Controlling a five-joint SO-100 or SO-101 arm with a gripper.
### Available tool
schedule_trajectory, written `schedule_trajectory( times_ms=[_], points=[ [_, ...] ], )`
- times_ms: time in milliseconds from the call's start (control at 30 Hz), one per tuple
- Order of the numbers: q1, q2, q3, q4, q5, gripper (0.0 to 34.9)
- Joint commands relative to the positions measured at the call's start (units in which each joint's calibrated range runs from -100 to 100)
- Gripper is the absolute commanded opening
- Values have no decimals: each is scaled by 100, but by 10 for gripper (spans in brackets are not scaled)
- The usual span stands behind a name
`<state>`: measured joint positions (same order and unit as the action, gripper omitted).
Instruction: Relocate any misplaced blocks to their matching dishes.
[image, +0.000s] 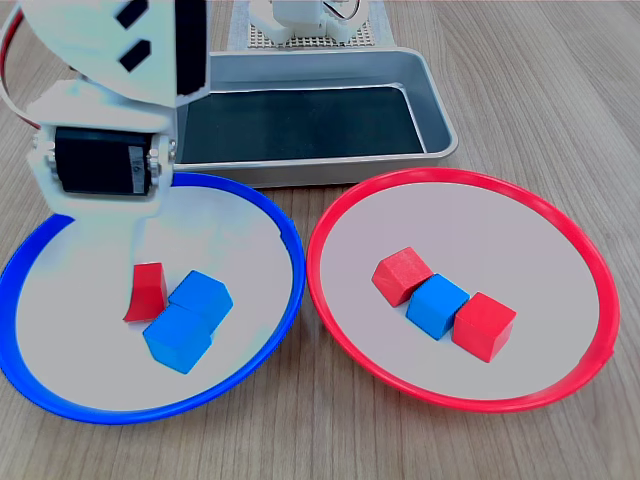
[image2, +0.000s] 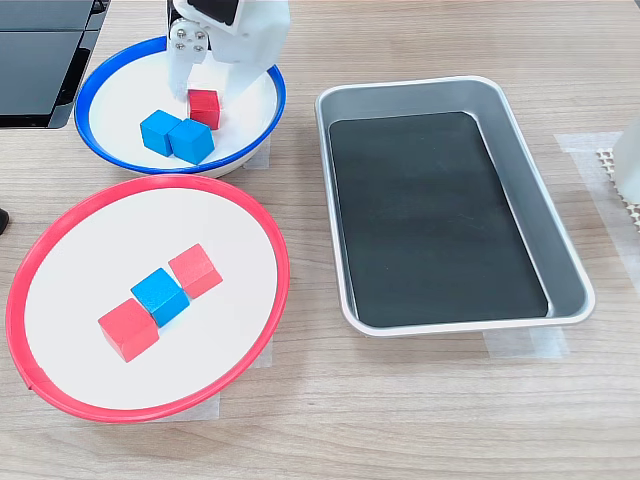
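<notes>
My gripper reaches down into the blue-rimmed plate. Its white fingers sit snug against both sides of a red block that is low over the plate. One finger hides the block's left edge in the first exterior view. Two blue blocks lie touching each other beside it. On the red-rimmed plate, a blue block lies in a row between two red blocks.
A rectangular grey metal tray with a dark bottom stands behind the plates in the first exterior view. The arm's base is behind the tray. A black object is at the second exterior view's top left.
</notes>
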<state>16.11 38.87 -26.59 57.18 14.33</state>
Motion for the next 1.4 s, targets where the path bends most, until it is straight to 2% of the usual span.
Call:
schedule_trajectory(
  times_ms=[0, 133, 900, 1033, 1367],
  points=[
    [-6, -293, -49, -18, 15, 35],
    [-25, -318, -49, -10, 15, 4],
    [-439, -1478, -104, 221, -44, 4],
    [-731, -1853, 251, 221, -103, 4],
    [-2039, -2084, 970, -299, -166, 4]
  ],
)
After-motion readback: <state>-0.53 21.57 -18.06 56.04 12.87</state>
